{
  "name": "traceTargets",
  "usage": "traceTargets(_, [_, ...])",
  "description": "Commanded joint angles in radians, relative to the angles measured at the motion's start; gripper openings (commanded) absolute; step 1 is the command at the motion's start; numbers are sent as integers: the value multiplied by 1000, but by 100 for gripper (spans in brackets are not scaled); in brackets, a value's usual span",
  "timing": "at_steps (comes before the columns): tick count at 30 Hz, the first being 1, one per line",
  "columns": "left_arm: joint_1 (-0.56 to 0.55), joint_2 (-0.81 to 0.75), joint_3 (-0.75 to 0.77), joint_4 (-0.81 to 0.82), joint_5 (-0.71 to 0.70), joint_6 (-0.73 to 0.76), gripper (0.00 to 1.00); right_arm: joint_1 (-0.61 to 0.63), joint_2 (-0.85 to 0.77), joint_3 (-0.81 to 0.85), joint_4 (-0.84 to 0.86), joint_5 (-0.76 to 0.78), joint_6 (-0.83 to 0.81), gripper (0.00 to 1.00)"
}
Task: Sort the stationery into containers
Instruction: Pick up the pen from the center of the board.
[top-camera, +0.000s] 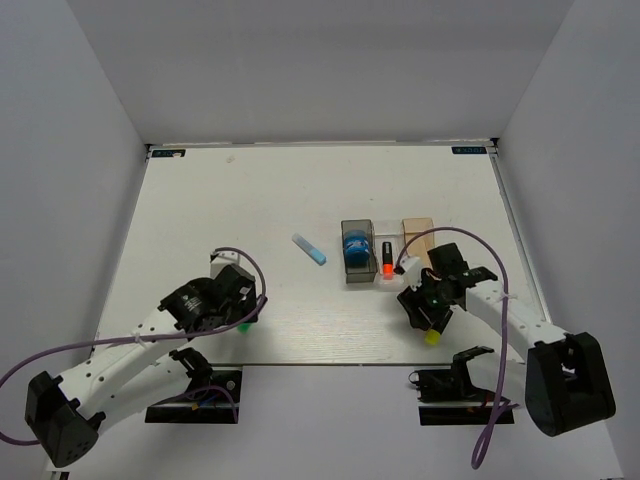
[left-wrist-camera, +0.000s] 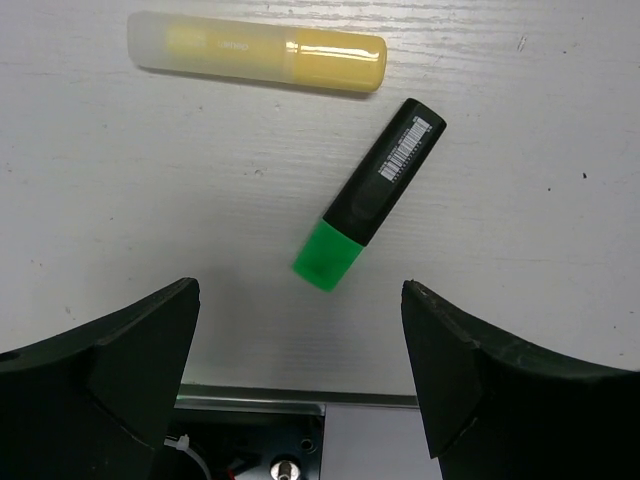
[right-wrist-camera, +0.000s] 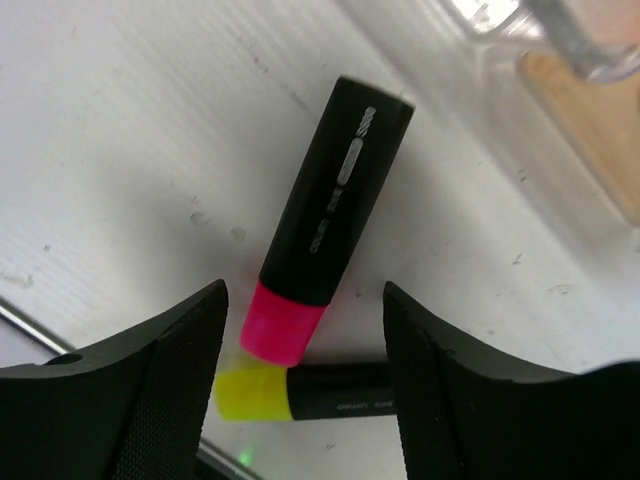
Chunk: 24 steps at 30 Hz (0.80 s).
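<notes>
Green-capped marker (left-wrist-camera: 372, 195) lies on the worktop (left-wrist-camera: 120, 200) before the wide-open, empty left end effector (left-wrist-camera: 300, 292): turn square across its body before closing; right end effector (right-wrist-camera: 305, 292) gapes empty over the pink-capped marker (right-wrist-camera: 335, 200)

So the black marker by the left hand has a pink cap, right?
Not quite. Its cap is green, not pink. The left wrist view shows the black marker with its green cap lying by the left hand.

Both white arms (top-camera: 130, 350) bend low; the left black claw (left-wrist-camera: 300, 340) stands wide apart, the right black claw (right-wrist-camera: 302, 300) parted too, gripping nothing
</notes>
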Motion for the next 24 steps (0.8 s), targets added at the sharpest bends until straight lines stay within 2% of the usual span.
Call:
traceTargets(1, [14, -30, -20, 24, 15, 11, 92, 29, 25, -48, 105, 56, 23, 66])
traceTargets(4, [13, -41, -29, 25, 1, 11, 92, 49, 89, -55, 134, 94, 32, 65])
traceTargets(7, [13, -47, -35, 25, -20, 3, 92, 70, 115, -74, 178, 128, 26, 58])
traceTargets(8, [13, -44, -37, 25, -23, 0, 92, 81, 105, -85, 187, 132, 24, 52])
traceTargets(10, [13, -41, -41, 25, -25, -3, 92, 89, 126, -88, 191, 148, 13, 47])
traceTargets(11, [13, -33, -43, 27, -25, -6, 92, 92, 134, -82, 174, 149, 16, 39])
traceTargets(13, [10, -28, -49, 28, -24, -11, 92, 99, 151, -75, 163, 149, 10, 32])
traceTargets(14, [8, -27, -48, 27, -25, -14, 92, 101, 154, -76, 152, 146, 6, 23])
traceTargets(18, [7, -36, -48, 22, -25, -14, 92, 107, 135, -87, 142, 157, -22, 7])
traceTargets(21, [5, -39, -46, 24, -27, -11, 92, 113, 102, -81, 96, 122, -57, 0])
traceTargets(24, [5, -30, -34, 21, -22, -5, 92, 124, 56, -59, 7, 21, -117, 0])
